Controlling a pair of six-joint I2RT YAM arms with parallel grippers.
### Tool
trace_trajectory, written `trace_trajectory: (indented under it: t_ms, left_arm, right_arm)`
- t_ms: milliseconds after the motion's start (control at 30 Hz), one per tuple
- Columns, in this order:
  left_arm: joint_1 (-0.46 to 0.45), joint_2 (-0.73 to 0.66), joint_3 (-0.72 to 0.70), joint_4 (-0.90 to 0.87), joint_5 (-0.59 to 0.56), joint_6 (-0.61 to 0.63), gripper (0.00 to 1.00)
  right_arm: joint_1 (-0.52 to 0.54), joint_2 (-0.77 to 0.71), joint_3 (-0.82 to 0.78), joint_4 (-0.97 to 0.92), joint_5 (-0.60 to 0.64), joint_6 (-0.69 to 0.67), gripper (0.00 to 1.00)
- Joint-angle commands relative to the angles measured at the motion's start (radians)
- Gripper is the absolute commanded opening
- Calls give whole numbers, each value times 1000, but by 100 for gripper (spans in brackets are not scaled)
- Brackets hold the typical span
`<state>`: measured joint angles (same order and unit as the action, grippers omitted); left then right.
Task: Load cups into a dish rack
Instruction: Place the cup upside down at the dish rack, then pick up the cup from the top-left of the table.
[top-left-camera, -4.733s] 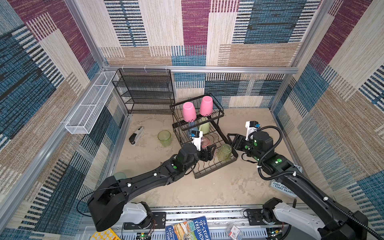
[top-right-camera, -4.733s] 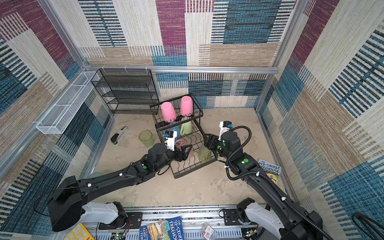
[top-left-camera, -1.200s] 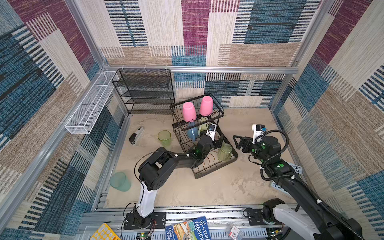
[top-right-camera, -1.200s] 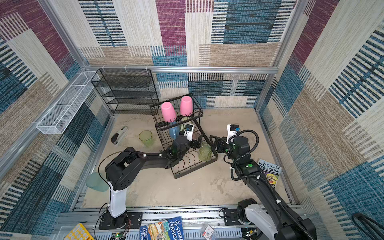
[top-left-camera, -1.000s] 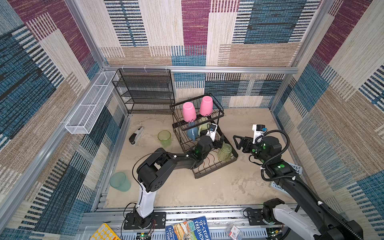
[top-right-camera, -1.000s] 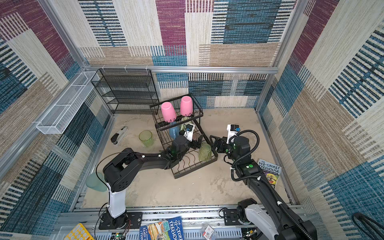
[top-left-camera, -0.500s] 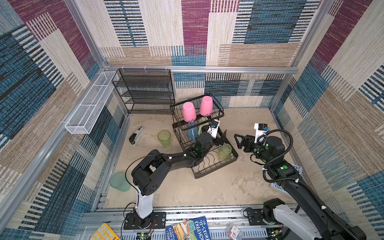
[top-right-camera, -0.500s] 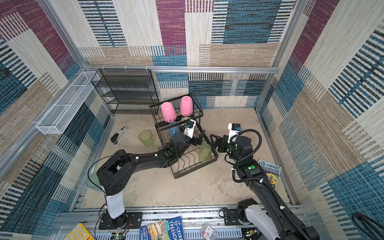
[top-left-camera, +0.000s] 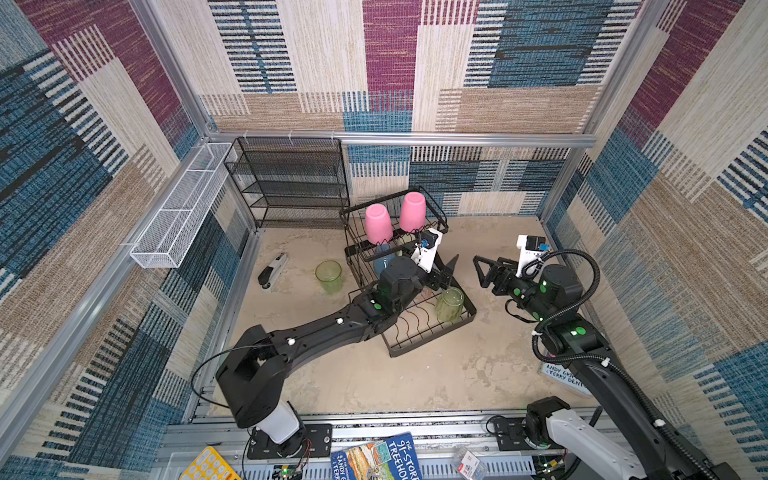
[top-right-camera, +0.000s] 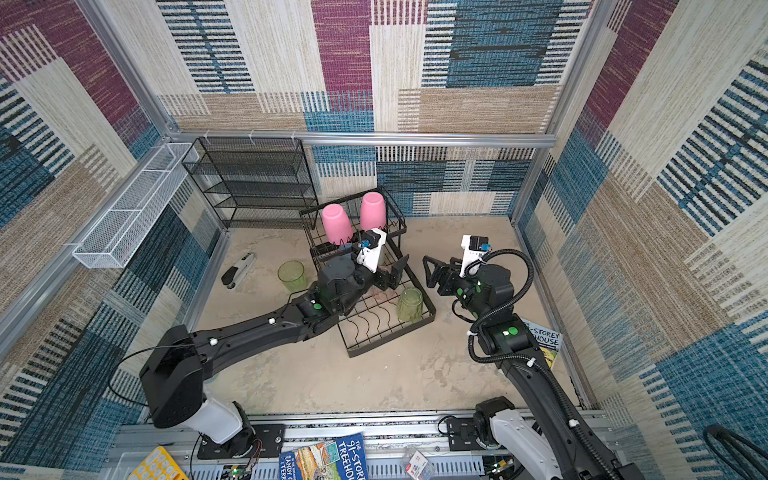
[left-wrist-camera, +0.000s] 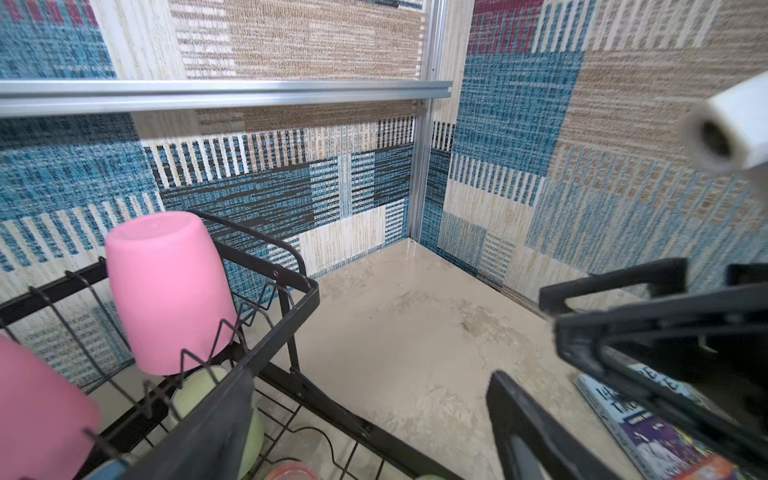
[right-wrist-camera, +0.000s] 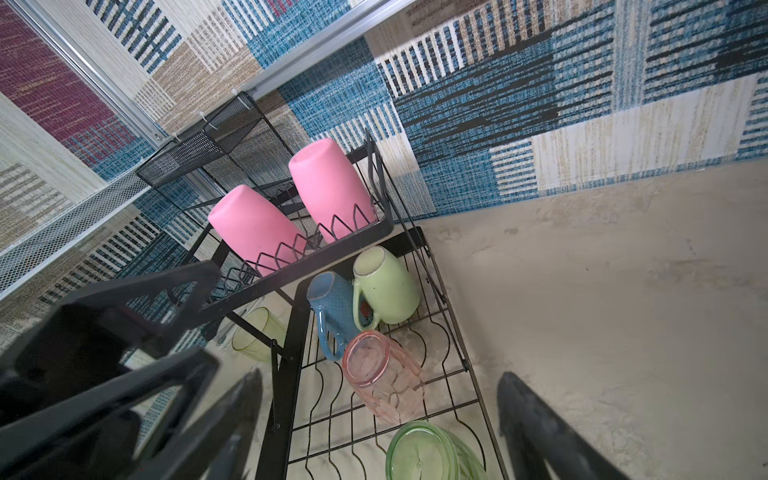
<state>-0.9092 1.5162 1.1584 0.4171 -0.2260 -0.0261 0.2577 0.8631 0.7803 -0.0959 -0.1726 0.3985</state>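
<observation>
"Black wire rack (top-right-camera: 390, 335), item one. Location?"
"Centre of both top views, set at a slant on the sandy floor (top-left-camera: 395, 382)."
"Upper basket (right-wrist-camera: 332, 251), contents?"
"Two pink tumblers (top-left-camera: 377, 222), side by side, mouths down."
"Lower tray (top-left-camera: 432, 336)?"
"Blue mug (right-wrist-camera: 328, 307) and green mug (right-wrist-camera: 386, 286), touching, under the basket. Clear-pink tumbler (right-wrist-camera: 382, 378) just beside the blue mug. Green tumbler (top-left-camera: 449, 305), base up, at the tray's right edge."
"Anything outside the rack?"
"Second green tumbler (top-left-camera: 328, 276), upright on the floor, left of the rack and apart from it."
"Left gripper (top-left-camera: 444, 272)?"
"Above the lower tray, just above the green tumbler in the top views. Jaws spread wide, nothing between them."
"Right gripper (top-left-camera: 481, 271)?"
"Right of the rack, over bare floor, tips pointing toward it. Jaws wide apart, nothing held."
</observation>
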Motion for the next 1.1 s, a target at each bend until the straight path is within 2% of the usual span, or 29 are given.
trace_trajectory:
  t_ms: [0, 167, 333, 433, 500, 633, 800, 933, 1067]
  left_arm:
    - [-2, -102, 32, -217, -27, 2, 90]
    - [4, -238, 155, -557, -119, -39, 90]
    - [76, -298, 264, -799, -169, -97, 90]
    - [196, -312, 327, -940, -148, -181, 89]
    - [308, -307, 365, -1028, -116, -244, 89]
    - [487, -263, 415, -1160, -61, -363, 87]
    - [709, -133, 418, -1282, 127, -462, 81]
    - [831, -13, 375, -1288, 232, -489, 73]
    - [887, 148, 420, -1316, 271, -479, 64]
  right_arm:
    - [1, 6, 23, -12, 19, -22, 89]
    - [1, 5, 40, -11, 27, -43, 89]
    - [11, 22, 40, 11, 10, -57, 88]
    - [48, 37, 53, 16, 33, -72, 88]
    - [101, 56, 72, 10, 80, -90, 88]
    - [227, 89, 101, 7, 180, -122, 87]
    - [345, 113, 106, 13, 244, -148, 86]
    - [389, 118, 108, 18, 267, -163, 85]
    - [415, 122, 108, 17, 272, -164, 84]
